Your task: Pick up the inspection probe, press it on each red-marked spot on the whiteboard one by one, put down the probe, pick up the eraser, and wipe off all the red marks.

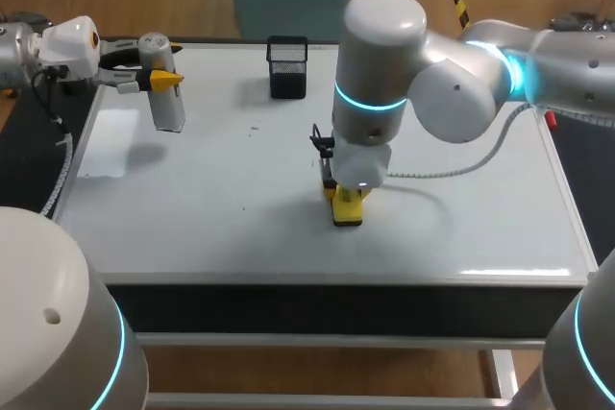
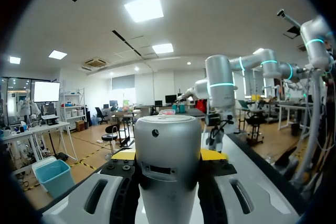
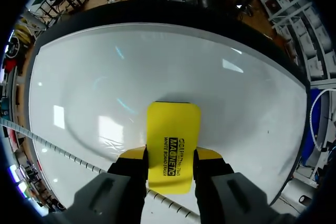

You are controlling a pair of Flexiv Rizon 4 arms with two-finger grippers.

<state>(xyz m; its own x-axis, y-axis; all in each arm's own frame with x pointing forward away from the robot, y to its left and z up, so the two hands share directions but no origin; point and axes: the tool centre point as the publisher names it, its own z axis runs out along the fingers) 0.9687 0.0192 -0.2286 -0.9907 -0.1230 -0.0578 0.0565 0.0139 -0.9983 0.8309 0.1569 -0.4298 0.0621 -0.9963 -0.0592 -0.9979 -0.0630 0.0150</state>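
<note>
Fingers [image 3: 134,154] of the right gripper [image 3: 170,154] clamp the yellow eraser [image 3: 173,124] across its long sides, near its rear end, and it rests on the whiteboard [image 3: 157,61]. It looks light and stiff with smooth sides, so a firm squeeze there should stop it twisting. Far left, the left gripper [image 2: 169,155] is closed around the probe [image 2: 168,135], above the board's edge.
</note>
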